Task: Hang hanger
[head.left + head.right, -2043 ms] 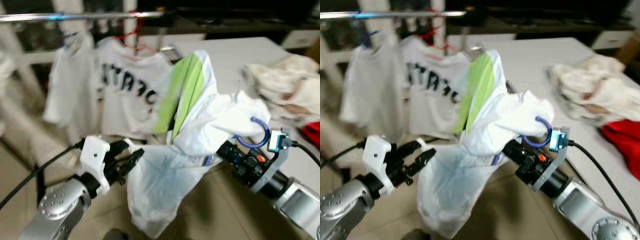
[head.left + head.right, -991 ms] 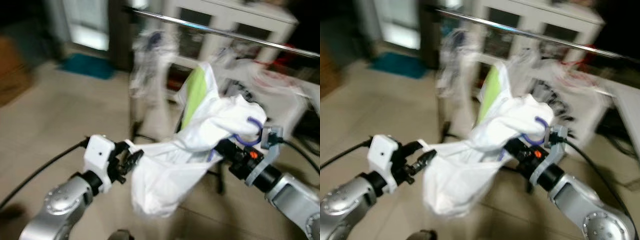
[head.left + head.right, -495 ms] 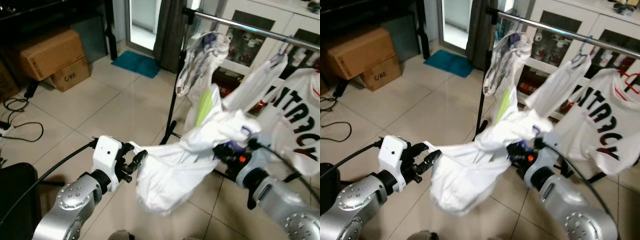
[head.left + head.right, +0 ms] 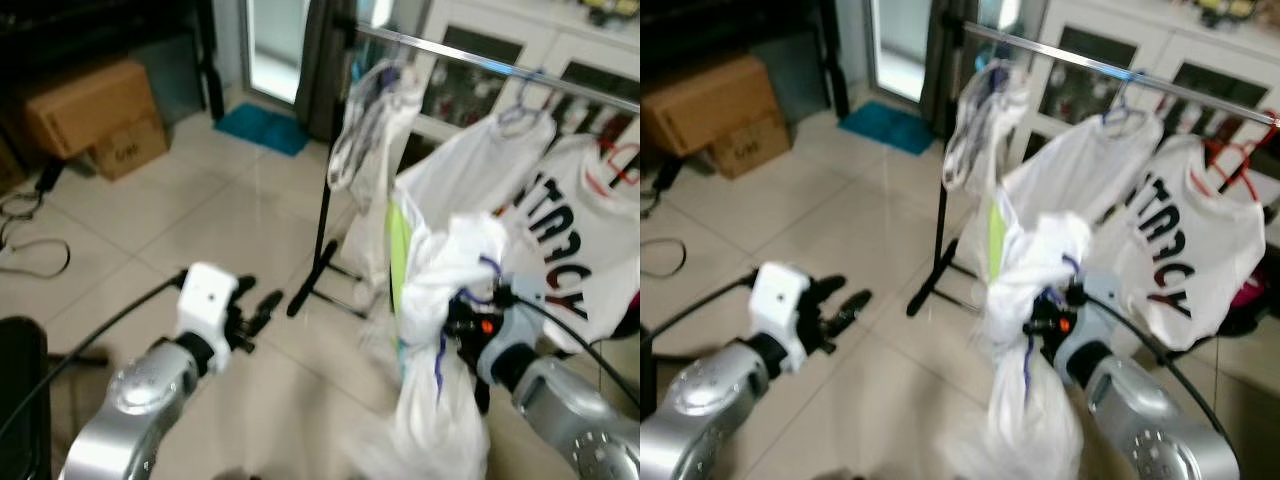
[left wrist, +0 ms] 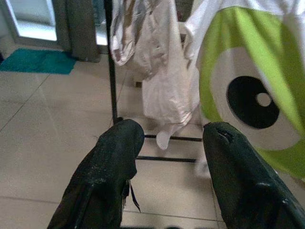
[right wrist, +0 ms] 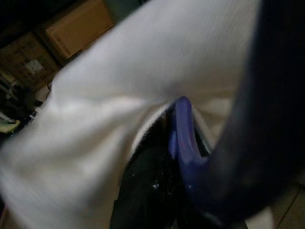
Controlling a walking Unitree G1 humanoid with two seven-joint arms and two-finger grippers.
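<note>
Right gripper (image 4: 468, 312) clamps purple hanger (image 4: 489, 268), white-green shirt (image 4: 430, 330) draped below steel rail (image 4: 1110, 68), presumably so its hook can reach; left gripper (image 4: 262, 303) idle, fingers apart.

The white T-shirt (image 4: 575, 250) hanging on the rack at the right carries large black capital letters across its chest, but they appear partly folded into the cloth, so no whole word can be read; something like "STARCY" is the nearest guess. The smaller cardboard box (image 4: 130, 143) on the floor at the left bears a short dark print, "C/NO".
</note>
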